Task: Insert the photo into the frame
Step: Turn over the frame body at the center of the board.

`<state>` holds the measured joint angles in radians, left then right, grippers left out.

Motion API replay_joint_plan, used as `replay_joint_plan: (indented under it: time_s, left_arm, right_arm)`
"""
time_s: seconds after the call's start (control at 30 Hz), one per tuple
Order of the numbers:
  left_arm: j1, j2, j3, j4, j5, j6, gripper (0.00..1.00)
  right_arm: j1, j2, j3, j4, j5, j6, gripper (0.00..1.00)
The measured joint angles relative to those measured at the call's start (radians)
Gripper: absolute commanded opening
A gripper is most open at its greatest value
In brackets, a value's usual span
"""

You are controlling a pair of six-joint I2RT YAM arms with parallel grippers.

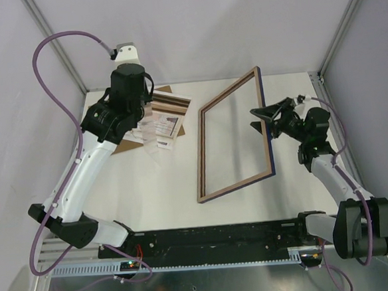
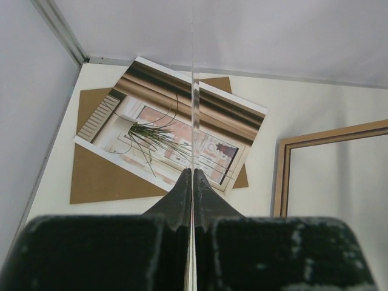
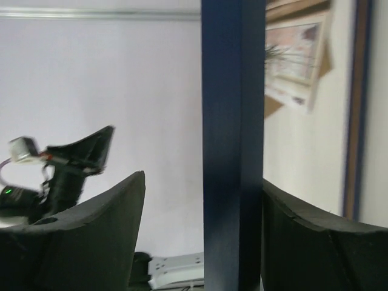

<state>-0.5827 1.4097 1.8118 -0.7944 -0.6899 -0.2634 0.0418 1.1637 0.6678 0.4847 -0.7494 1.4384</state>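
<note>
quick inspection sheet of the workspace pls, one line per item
surface: white table
job's things: photo lies on brown backing board, far left; frame wood side up, right rail apparently lifted
clutter: nothing seen
grippers: left pincer shut on clear pane; right pincer open, astride frame's right rail
cables: purple cable loops over left arm
surroundings: white walls, metal corner posts
</note>
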Motion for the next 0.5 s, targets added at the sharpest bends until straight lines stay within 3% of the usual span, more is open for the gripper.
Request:
replay_joint_plan:
  time_s: [0.23, 0.5]
  left_arm:
    - [0.001, 0.003, -0.004, 0.003, 0.04, -0.008, 0.0]
    - [0.001, 0.005, -0.032, 0.006, 0.096, -0.013, 0.0]
  right_arm:
    - [-0.103, -0.031, -0.009, -0.381, 0.014, -0.352, 0.72]
    - [-0.132, 0.029, -0.058, -0.589, 0.118, -0.644, 0.73]
